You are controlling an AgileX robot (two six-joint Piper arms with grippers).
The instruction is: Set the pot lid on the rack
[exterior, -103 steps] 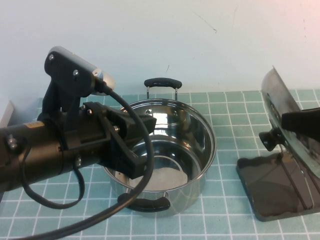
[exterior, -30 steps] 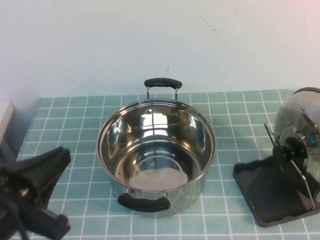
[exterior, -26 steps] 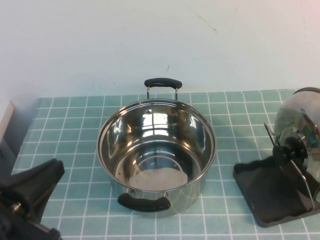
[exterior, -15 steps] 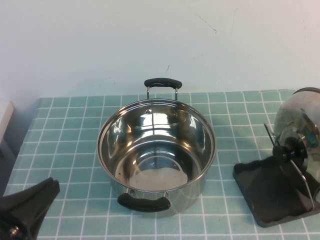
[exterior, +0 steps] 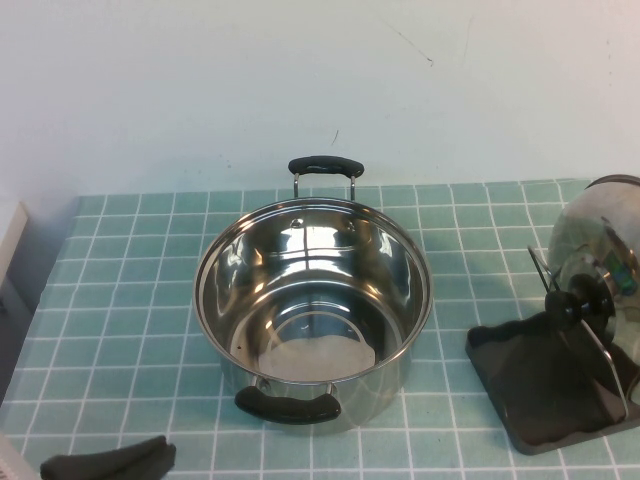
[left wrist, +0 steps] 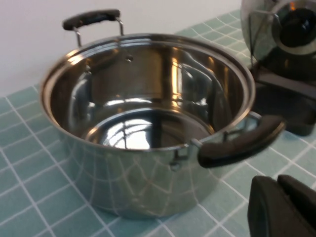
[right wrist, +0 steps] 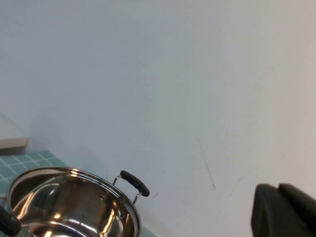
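Note:
The shiny steel pot lid (exterior: 600, 250) with its black knob (exterior: 580, 297) stands on edge between the wire dividers of the dark rack (exterior: 530, 385) at the table's right. No gripper touches it. It also shows in the left wrist view (left wrist: 264, 34), on the rack (left wrist: 289, 96) behind the pot. My left gripper (exterior: 150, 458) is shut and empty, low at the front left, near the pot's front handle (left wrist: 242, 143); its fingers (left wrist: 266, 207) lie together. My right gripper (right wrist: 279, 205) is shut and empty, raised and facing the wall, outside the high view.
The open steel pot (exterior: 315, 300) with two black handles stands mid-table on the green tiled mat; it also shows in the left wrist view (left wrist: 148, 113) and the right wrist view (right wrist: 64, 202). The white wall runs along the back. A pale object edge (exterior: 8, 225) is at far left.
The left arm has drawn back from over the pot to the front left edge of view. The right gripper has left the lid, which stays on the rack.

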